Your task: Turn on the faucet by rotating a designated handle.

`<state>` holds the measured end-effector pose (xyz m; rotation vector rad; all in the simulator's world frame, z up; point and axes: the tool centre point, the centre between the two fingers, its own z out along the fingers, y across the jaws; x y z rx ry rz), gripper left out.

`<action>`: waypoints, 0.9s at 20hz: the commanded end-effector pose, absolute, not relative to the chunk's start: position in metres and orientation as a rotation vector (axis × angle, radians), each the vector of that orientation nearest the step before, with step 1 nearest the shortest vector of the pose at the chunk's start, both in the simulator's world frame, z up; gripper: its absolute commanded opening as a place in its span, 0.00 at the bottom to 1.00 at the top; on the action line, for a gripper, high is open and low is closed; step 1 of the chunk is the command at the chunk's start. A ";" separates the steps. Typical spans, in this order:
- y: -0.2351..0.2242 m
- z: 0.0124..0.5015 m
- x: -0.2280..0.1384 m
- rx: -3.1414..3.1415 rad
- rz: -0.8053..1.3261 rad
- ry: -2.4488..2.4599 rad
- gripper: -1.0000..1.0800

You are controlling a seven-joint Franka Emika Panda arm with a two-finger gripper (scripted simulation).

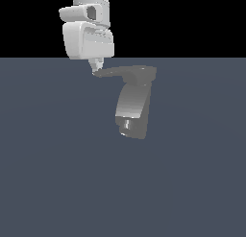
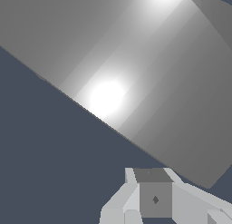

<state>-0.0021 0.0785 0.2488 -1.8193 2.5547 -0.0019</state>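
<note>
Seemingly pressed together, though I cannot tell, the gripper (image 1: 96, 67) touches the pointed tip of the handle (image 1: 126, 73) just beside it. Beyond, the faucet (image 1: 133, 111) hangs below. Rigid, slick metal: push at the tip.

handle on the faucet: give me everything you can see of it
The handle is a thin, flat, dark grey lever, metallic-looking, lying roughly level on top of the faucet. It is widest over the faucet body and tapers to a point toward the exterior view's left. The gripper sits right at that tip; its fingers look closed, and contact seems likely but isn't certain. In the wrist view the handle can't be told apart from the large grey surface.
</note>
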 end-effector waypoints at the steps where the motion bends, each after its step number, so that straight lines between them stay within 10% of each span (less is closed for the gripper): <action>1: 0.070 0.249 -0.010 -1.810 -0.002 2.566 0.00; 18: 0.054 0.249 -0.060 -1.806 -0.001 2.570 0.00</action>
